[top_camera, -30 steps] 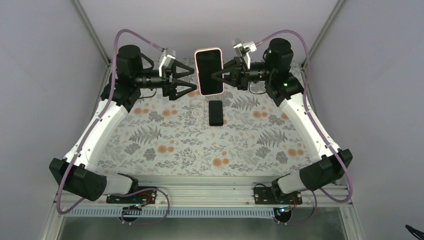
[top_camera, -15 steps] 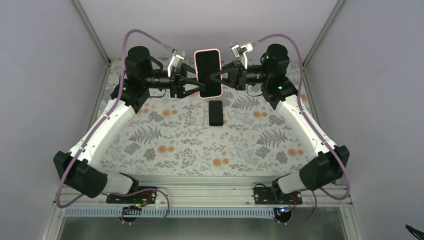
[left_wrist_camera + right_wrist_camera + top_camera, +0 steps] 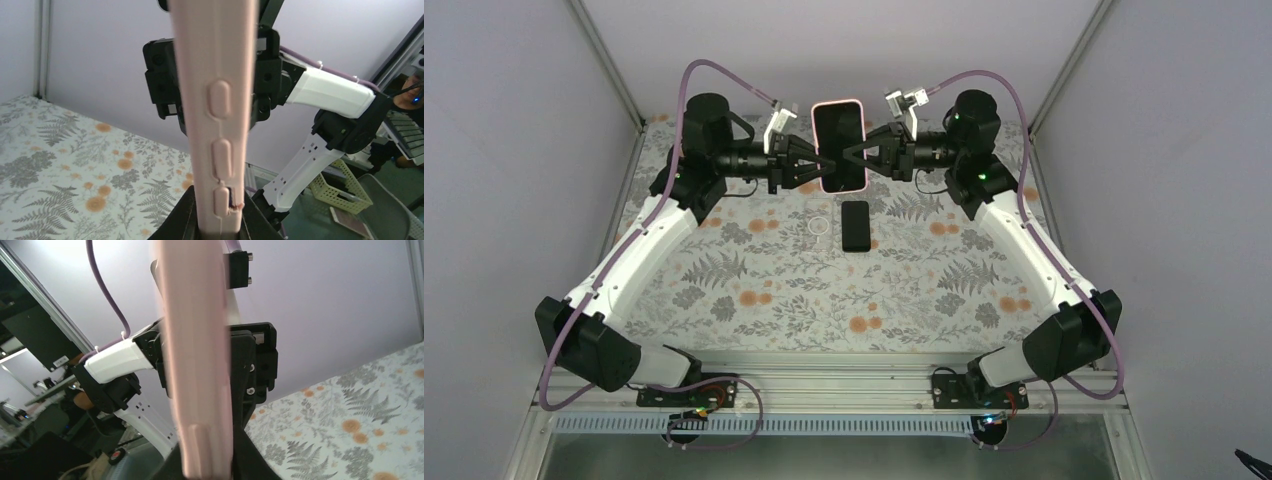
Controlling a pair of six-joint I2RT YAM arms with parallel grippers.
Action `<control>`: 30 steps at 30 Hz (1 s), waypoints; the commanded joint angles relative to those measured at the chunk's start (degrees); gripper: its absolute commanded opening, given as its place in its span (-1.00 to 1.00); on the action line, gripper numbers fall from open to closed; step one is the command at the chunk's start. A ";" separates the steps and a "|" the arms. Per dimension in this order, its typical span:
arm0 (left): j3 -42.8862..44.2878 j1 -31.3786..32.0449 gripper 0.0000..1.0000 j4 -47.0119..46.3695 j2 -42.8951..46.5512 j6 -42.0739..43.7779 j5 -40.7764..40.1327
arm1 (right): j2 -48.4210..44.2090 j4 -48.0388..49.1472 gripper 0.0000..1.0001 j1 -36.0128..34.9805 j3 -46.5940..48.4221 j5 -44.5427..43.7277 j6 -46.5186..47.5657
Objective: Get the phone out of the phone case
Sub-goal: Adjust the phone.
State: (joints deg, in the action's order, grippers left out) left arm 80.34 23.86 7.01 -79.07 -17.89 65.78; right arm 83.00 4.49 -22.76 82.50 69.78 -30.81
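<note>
Over the far edge of the bench [image 3: 754,290], left fingers [image 3: 802,157] and right fingers [image 3: 864,152] each pinch one side of the case [image 3: 220,100], phone [image 3: 839,145] inside, probably to peel it off.

Robotics lab booth: grey panels [image 3: 504,200] and metal struts [image 3: 607,65] surround the flower-print table [image 3: 824,300], mounting rail [image 3: 844,372] at its near edge.

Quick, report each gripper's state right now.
Left gripper: shut on the black-screened phone in its pink case.
Right gripper: shut on the same phone, opposite edge.
</note>
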 commanded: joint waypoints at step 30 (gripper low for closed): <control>2.75 0.21 -0.54 16.97 -2.99 18.45 2.64 | 0.85 -28.03 -0.92 -2.45 5.29 -1.68 22.85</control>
State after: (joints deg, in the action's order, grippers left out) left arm 80.86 24.03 24.86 -82.56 -2.26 68.71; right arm 83.61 -24.27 -24.82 85.38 66.19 -6.48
